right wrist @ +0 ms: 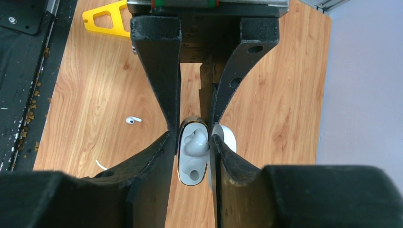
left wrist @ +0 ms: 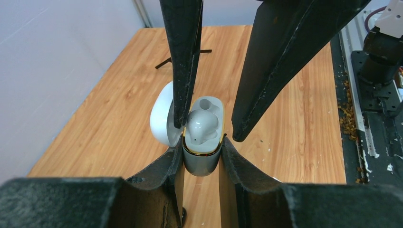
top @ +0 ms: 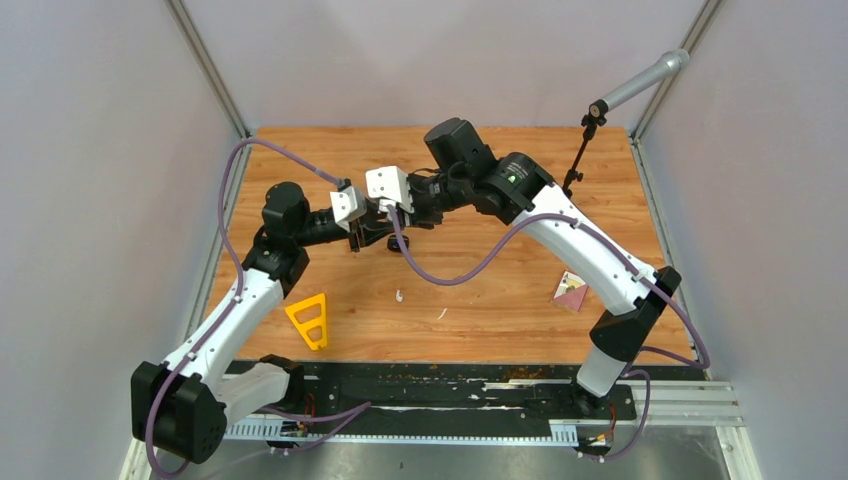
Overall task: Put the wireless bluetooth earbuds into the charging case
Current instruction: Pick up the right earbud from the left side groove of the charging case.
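Inside the open white charging case (left wrist: 202,164), held above the desk (left wrist: 119,118), a white earbud (left wrist: 202,124) lies in one socket; the other socket is bare. The left jaws clench the case. The right jaws stand parted astride the bud, one finger touching it. A careless withdrawal could drag the bud out or knock the lid (left wrist: 160,114). Another white earbud (right wrist: 133,119), a white sliver (right wrist: 100,165) and a yellow triangle (right wrist: 102,19) lie below, obstructing nothing.

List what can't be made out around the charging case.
- Top external: charging case hidden beneath the meeting left gripper and right gripper.
- Left wrist: lid partly behind a right finger.
- Both wrist views: whether the right fingers squeeze the case or merely flank it.
- Top external: loose earbud too small to show its orientation.
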`<move>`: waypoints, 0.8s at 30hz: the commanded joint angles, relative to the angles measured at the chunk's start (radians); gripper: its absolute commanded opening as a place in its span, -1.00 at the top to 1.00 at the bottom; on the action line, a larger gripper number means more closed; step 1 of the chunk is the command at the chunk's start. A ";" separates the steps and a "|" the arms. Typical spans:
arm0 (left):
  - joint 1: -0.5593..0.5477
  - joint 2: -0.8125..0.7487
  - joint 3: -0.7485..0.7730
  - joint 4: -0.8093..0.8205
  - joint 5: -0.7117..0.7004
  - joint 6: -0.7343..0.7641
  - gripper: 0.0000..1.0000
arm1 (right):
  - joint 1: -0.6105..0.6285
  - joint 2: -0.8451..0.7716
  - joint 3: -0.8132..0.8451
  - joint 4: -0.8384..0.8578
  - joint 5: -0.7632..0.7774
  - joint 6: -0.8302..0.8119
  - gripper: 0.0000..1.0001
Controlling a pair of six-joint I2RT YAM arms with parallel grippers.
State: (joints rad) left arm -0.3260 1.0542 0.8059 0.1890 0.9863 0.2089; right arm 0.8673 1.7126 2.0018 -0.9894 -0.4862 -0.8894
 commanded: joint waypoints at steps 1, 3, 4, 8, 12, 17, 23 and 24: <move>-0.005 -0.025 0.040 0.005 0.017 0.031 1.00 | 0.006 0.005 0.031 0.000 0.011 -0.026 0.31; -0.006 -0.025 0.038 0.004 0.017 0.036 1.00 | 0.006 0.009 0.032 -0.006 0.014 -0.031 0.32; -0.005 -0.026 0.038 0.005 0.018 0.038 1.00 | 0.006 0.011 0.032 -0.008 0.016 -0.031 0.33; -0.005 -0.028 0.041 0.000 0.018 0.048 1.00 | 0.006 0.017 0.045 -0.015 0.018 -0.030 0.46; -0.007 -0.028 0.042 -0.010 0.020 0.056 1.00 | 0.006 0.023 0.051 -0.014 0.024 -0.021 0.61; -0.007 -0.027 0.038 -0.016 0.012 0.057 1.00 | 0.006 0.024 0.062 -0.012 0.035 -0.008 0.72; -0.007 -0.021 0.029 -0.029 -0.009 0.061 1.00 | 0.005 0.002 0.093 -0.006 0.009 0.019 0.78; -0.007 -0.020 0.027 -0.028 -0.016 0.060 1.00 | 0.006 -0.002 0.100 -0.003 0.008 0.026 0.78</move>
State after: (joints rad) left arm -0.3267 1.0542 0.8059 0.1497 0.9752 0.2501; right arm 0.8673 1.7329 2.0384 -1.0229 -0.4625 -0.8871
